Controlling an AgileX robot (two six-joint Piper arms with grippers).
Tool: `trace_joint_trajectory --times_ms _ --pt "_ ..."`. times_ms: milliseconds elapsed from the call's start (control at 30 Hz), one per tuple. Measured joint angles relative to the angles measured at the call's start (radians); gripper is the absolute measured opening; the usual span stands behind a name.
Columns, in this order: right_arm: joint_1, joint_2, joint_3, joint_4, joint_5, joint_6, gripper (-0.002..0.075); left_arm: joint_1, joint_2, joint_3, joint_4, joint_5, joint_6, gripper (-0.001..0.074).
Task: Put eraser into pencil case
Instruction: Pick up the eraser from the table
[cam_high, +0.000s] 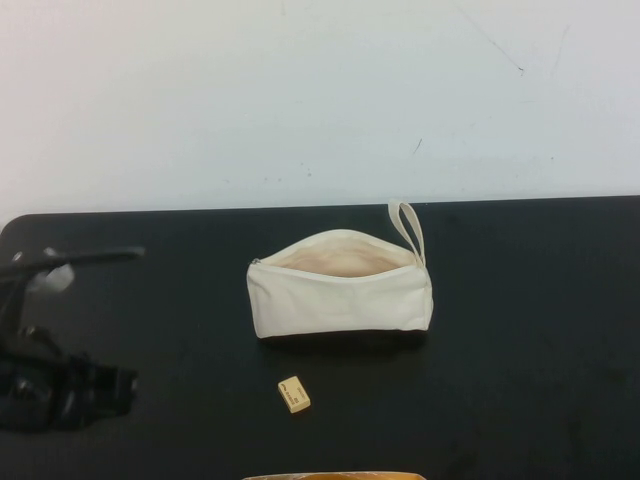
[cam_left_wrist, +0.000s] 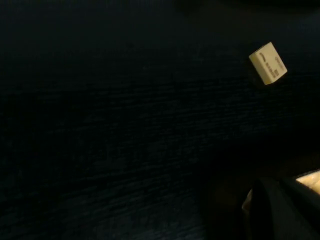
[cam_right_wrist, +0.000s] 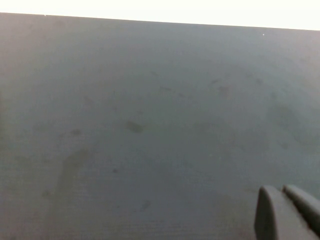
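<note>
The cream-white pencil case (cam_high: 340, 295) stands in the middle of the black table (cam_high: 540, 330). Its zip is open, the paler lining shows, and its loop strap (cam_high: 408, 228) is at its right end. The tan-yellow eraser (cam_high: 294, 394) lies on the table just in front of the case, apart from it. It also shows in the left wrist view (cam_left_wrist: 268, 63). My left gripper (cam_high: 118, 384) is raised over the table's left side, well left of the eraser, and appears dark in its wrist view (cam_left_wrist: 285, 210). My right gripper (cam_right_wrist: 287, 210) is shut and empty over bare table, outside the high view.
A white wall rises behind the table's far edge. A thin yellowish object (cam_high: 335, 476) shows at the near edge, in front of the eraser. The left arm's dark body (cam_high: 40, 380) fills the left side of the table.
</note>
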Motion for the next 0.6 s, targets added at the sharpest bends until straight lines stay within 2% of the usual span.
trace_joint_trajectory --times_ms 167,367,600 --pt "0.000 0.000 0.000 0.000 0.000 0.000 -0.0001 -0.077 0.082 -0.090 0.048 0.010 -0.027 -0.0001" --pt "0.000 0.000 0.000 0.000 0.000 0.000 -0.0001 -0.247 0.182 -0.185 0.238 0.006 -0.201 -0.0001" --pt "0.000 0.000 0.000 0.000 0.000 0.000 -0.0001 -0.416 0.341 -0.306 0.293 -0.055 -0.319 0.0016"
